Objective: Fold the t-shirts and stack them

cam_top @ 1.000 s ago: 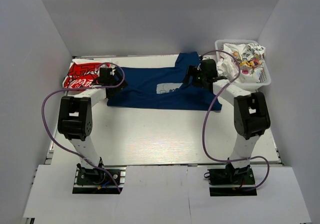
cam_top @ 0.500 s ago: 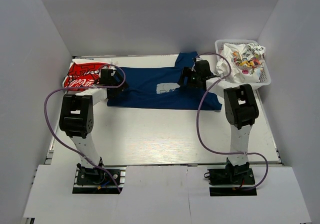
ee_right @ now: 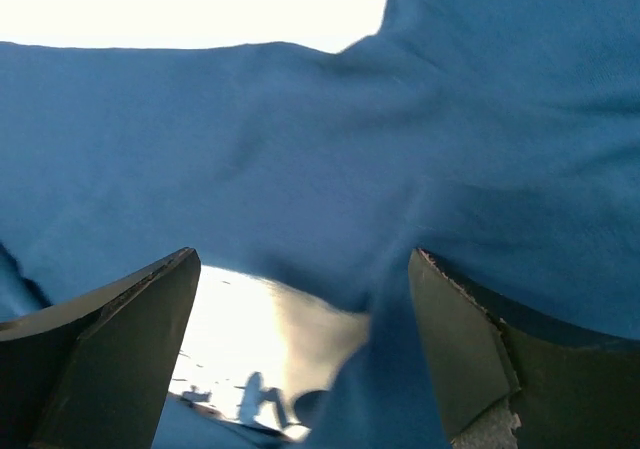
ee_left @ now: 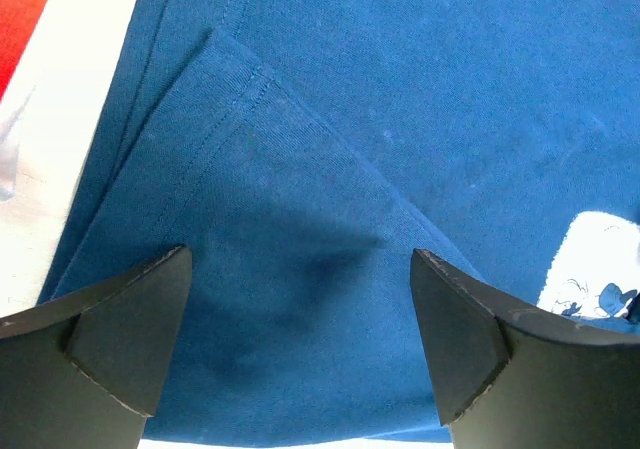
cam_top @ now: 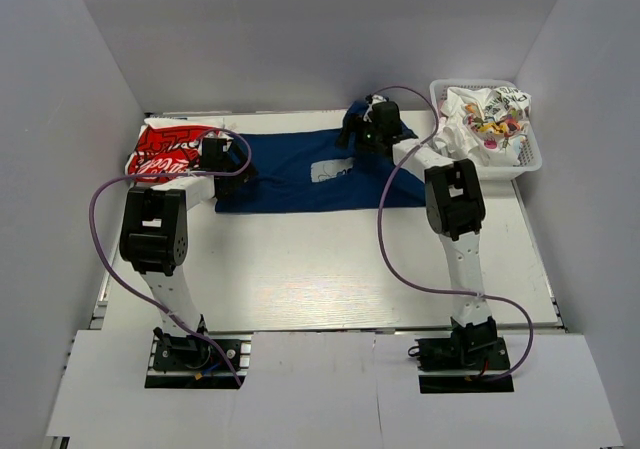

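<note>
Item count:

- T-shirts laid out on the worktop [cam_top: 320, 269]: two.
  - One navy t-shirt [cam_top: 290, 174], spread flat across the far middle, with a pale print [cam_top: 332, 172] facing up.
  - One red-and-white t-shirt [cam_top: 163, 151] at the far left corner, just beside the navy one's left edge.
- White t-shirts [cam_top: 490, 119]: a crumpled bundle with small colourful prints. The number of pieces cannot be told. It lies in the one white basket [cam_top: 533, 155] at the far right corner.
- Arms: two, each with one end effector.

Left end effector [cam_top: 215, 155]:

- It sits over the left edge of the navy t-shirt, between that shirt and the red-and-white one.
- In the left wrist view its fingers [ee_left: 130, 339] stand wide apart.
- Flat navy cloth [ee_left: 400, 119] with a stitched hem lies beneath the gap, and nothing is gripped.
- Red cloth [ee_left: 25, 9] shows at the upper left corner of that view and the print [ee_left: 600, 259] at the right edge.

Right end effector [cam_top: 368, 129]:

- It sits at the far right part of the navy t-shirt, near the basket, with cloth gathered up against it.
- In the right wrist view its fingers [ee_right: 110, 349] are spread wide.
- Navy cloth [ee_right: 300, 149] fills the view beyond them and hangs across the gap, with a bright patch of worktop above it.
- The fingers are not closed on the cloth. Whether either finger touches it cannot be told.
</note>
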`<state>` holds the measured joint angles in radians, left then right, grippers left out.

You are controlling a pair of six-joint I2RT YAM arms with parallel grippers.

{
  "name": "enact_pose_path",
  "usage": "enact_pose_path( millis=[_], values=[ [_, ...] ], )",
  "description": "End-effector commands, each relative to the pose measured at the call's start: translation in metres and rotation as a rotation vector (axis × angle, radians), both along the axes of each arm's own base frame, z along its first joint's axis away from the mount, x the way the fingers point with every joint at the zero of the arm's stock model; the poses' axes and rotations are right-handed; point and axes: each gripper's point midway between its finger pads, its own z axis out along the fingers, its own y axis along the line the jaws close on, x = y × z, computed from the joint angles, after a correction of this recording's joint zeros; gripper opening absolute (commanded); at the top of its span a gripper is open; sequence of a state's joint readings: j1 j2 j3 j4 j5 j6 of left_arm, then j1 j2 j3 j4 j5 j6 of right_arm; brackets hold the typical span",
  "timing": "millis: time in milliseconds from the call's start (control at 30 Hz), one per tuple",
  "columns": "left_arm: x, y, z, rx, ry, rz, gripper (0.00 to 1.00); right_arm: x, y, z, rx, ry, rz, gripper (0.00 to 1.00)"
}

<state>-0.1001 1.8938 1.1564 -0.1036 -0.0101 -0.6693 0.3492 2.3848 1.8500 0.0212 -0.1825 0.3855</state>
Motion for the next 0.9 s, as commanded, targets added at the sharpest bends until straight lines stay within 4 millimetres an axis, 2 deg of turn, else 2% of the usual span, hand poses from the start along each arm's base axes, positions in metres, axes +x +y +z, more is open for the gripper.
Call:
enact_pose_path(
  millis=[0,67,100,133,167,200,233,267,300,333,367,400,433,467,533,567,633,700,767,867],
  values=[
    [0.006,-0.001,0.012,0.007,-0.020,-0.002,1.00,0.014,0.015,0.053,0.012,-0.128,0.022,0.90],
    [0.006,-0.001,0.012,0.014,-0.020,-0.008,1.00,0.009,0.005,0.062,-0.017,-0.135,-0.014,0.90],
    [0.006,-0.001,0.012,0.014,-0.020,-0.008,1.00,0.001,-0.004,0.060,-0.031,-0.122,-0.029,0.90],
    [0.006,-0.001,0.012,0.014,-0.020,-0.008,1.00,0.002,-0.016,0.060,-0.054,-0.125,-0.075,0.90],
    [0.006,-0.001,0.012,0.014,-0.020,-0.008,1.00,-0.010,-0.027,0.040,-0.083,-0.082,-0.099,0.90],
    [0.006,-0.001,0.012,0.014,-0.020,-0.008,1.00,-0.019,-0.048,0.051,-0.121,-0.092,-0.180,0.90],
    [0.006,-0.001,0.012,0.014,-0.020,-0.008,1.00,-0.033,-0.062,0.033,-0.143,-0.043,-0.214,0.90],
    [0.006,-0.001,0.012,0.014,-0.020,-0.008,1.00,-0.042,-0.069,0.029,-0.148,-0.022,-0.236,0.90],
    [0.003,0.000,0.008,0.015,-0.011,-0.008,1.00,-0.067,-0.082,0.023,-0.131,0.028,-0.256,0.90],
    [0.000,0.000,0.005,0.016,-0.002,-0.009,1.00,-0.074,-0.086,0.022,-0.104,0.046,-0.274,0.90],
    [0.002,-0.002,0.002,0.009,-0.004,-0.015,1.00,-0.076,-0.101,0.029,-0.085,0.043,-0.309,0.90],
    [0.001,-0.004,-0.002,-0.006,0.008,-0.018,1.00,-0.082,-0.105,0.032,-0.070,0.046,-0.314,0.90],
    [0.000,-0.006,-0.002,-0.013,0.009,-0.024,1.00,-0.105,-0.109,0.006,-0.069,0.124,-0.316,0.90],
    [-0.003,-0.006,-0.006,-0.012,0.018,-0.024,1.00,-0.106,-0.119,0.005,-0.058,0.129,-0.330,0.90],
    [-0.007,-0.005,-0.015,-0.010,0.039,-0.024,1.00,-0.116,-0.128,-0.013,-0.074,0.166,-0.337,0.90],
    [-0.008,-0.005,-0.019,-0.009,0.048,-0.024,1.00,-0.119,-0.139,-0.022,-0.083,0.211,-0.363,0.90],
    [-0.011,-0.005,-0.023,-0.008,0.059,-0.024,1.00,-0.118,-0.152,-0.037,-0.086,0.253,-0.396,0.90],
    [-0.021,-0.004,-0.034,-0.004,0.103,-0.024,1.00,-0.118,-0.163,-0.044,-0.087,0.270,-0.422,0.90],
    [-0.024,-0.004,-0.036,-0.002,0.120,-0.024,1.00,-0.125,-0.167,-0.056,-0.098,0.311,-0.431,0.90],
    [-0.041,0.003,-0.049,0.027,0.179,-0.016,1.00,-0.138,-0.176,-0.056,-0.110,0.326,-0.441,0.90]
  ],
)
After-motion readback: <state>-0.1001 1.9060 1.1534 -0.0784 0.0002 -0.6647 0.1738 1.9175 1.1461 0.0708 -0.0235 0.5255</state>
